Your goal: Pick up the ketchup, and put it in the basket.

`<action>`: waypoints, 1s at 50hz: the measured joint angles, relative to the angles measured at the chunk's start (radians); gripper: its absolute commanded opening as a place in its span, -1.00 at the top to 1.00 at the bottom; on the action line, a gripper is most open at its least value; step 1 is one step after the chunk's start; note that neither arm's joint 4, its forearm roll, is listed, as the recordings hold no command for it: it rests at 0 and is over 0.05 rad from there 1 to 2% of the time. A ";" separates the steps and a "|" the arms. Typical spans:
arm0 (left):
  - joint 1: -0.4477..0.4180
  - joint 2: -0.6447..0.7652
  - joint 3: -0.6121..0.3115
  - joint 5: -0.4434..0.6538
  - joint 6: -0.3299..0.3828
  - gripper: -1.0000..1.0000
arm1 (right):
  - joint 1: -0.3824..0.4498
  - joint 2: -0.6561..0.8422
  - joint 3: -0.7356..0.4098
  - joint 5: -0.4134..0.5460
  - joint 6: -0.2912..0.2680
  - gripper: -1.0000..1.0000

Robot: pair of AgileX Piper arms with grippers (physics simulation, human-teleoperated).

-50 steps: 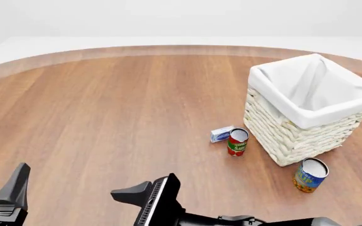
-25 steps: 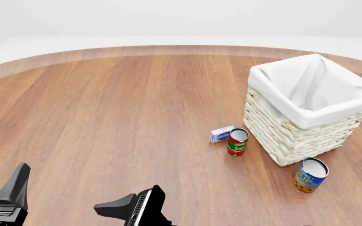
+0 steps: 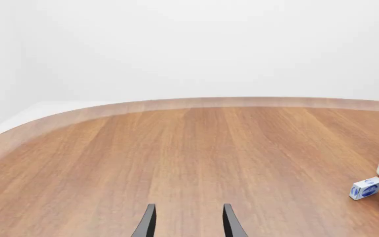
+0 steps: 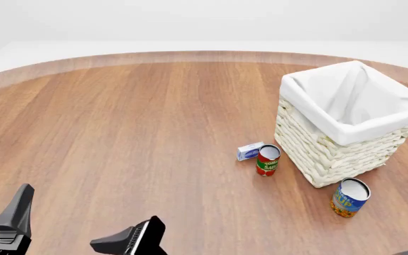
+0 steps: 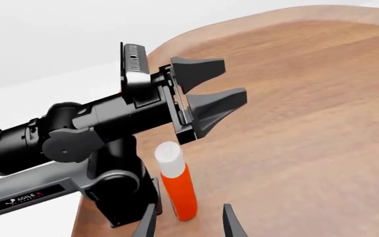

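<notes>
the red-orange squeeze bottle of ketchup with a broad white cap [image 5: 176,185] is standing upright on the round wooden table [image 4: 133,133], close against the base of the left arm, and it is showing only in the right wrist view; the front view is not catching it at all. the right gripper [image 5: 187,223] is pointing at it with its two dark fingers spread, the bottle's lower body lying just ahead of the gap between them, not yet between the tips as far as i can judge. the left gripper [image 5: 206,86] is hanging above the bottle, its jaws parted and holding nothing. the large square cream wicker basket with a white cloth liner [image 4: 346,122] is sitting well apart, far to the right, with a short red can with a green label [image 4: 267,160] and a small blue-and-white box [image 4: 249,151] just beside its near wall, and a blue-and-orange can [image 4: 349,197] near its front corner. step in hand, by my reading: closing in for the pick. doing it well is meaning keeping the fingers level and centred on the body below the cap, advancing until the bottle is fully between them, and minding the left arm's base right behind, since a nudge could be toppling the tall bottle against it.
</notes>
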 measured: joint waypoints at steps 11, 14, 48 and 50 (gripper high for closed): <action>0.000 0.000 0.000 0.000 0.000 -1.00 | 0.013 0.029 -0.027 -0.012 0.024 -1.00; 0.000 0.000 0.000 0.000 0.000 -1.00 | 0.019 0.036 -0.034 -0.014 0.031 -1.00; 0.000 0.000 0.000 0.000 0.000 -1.00 | 0.066 0.093 -0.087 -0.041 0.089 -1.00; 0.000 0.000 0.000 0.000 0.000 -1.00 | 0.067 0.096 -0.091 -0.039 0.090 -1.00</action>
